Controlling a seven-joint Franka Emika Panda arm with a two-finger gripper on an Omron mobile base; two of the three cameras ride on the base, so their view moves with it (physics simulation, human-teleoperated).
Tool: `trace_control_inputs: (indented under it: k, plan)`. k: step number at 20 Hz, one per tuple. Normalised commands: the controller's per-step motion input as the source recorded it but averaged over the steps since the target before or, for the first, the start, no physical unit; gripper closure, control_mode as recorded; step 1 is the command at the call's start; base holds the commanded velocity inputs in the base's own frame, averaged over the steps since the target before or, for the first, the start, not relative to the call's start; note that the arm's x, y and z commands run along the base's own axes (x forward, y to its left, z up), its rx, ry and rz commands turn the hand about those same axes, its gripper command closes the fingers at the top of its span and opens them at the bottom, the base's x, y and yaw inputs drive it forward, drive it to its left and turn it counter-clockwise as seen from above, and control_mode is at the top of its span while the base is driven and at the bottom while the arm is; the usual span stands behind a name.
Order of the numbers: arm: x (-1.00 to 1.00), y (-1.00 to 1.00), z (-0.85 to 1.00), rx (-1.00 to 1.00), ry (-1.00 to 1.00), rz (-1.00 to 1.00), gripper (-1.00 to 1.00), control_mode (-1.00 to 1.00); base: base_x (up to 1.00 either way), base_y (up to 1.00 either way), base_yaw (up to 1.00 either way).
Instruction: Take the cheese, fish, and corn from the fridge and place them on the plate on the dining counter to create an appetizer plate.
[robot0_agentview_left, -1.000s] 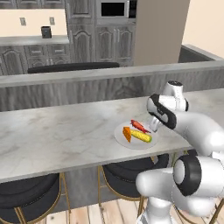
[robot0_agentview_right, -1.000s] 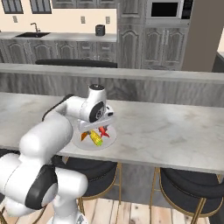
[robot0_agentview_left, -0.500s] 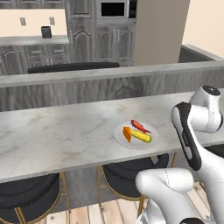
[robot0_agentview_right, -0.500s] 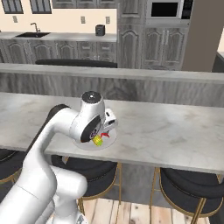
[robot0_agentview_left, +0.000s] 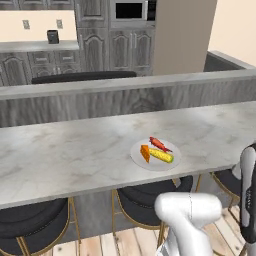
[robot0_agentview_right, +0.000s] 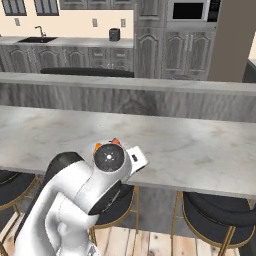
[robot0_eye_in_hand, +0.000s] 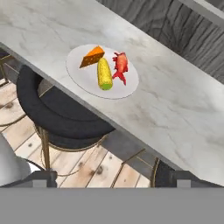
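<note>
Marbled dining counter (robot0_agentview_left: 75, 150) carries the plate (robot0_agentview_left: 142, 159); cheese (robot0_eye_in_hand: 92, 56) at nine o'clock, corn (robot0_eye_in_hand: 104, 73) centred, fish (robot0_eye_in_hand: 120, 64) at three. Arm has been withdrawn, fingers spread, nothing held; task judged complete.

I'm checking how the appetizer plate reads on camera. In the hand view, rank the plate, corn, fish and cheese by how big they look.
1. the plate, far the largest
2. the corn
3. the fish and the cheese, which look too close in size to rank

All sit together, so nearness to the camera hardly matters.
</note>
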Motion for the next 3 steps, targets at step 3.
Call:
trace_control_inputs:
  k: [3]
  plan:
    - [-0.97, -0.65, 0.53, 0.00, -0.09, 0.00, -1.00, -1.00, 0.00, 0.00, 0.00]
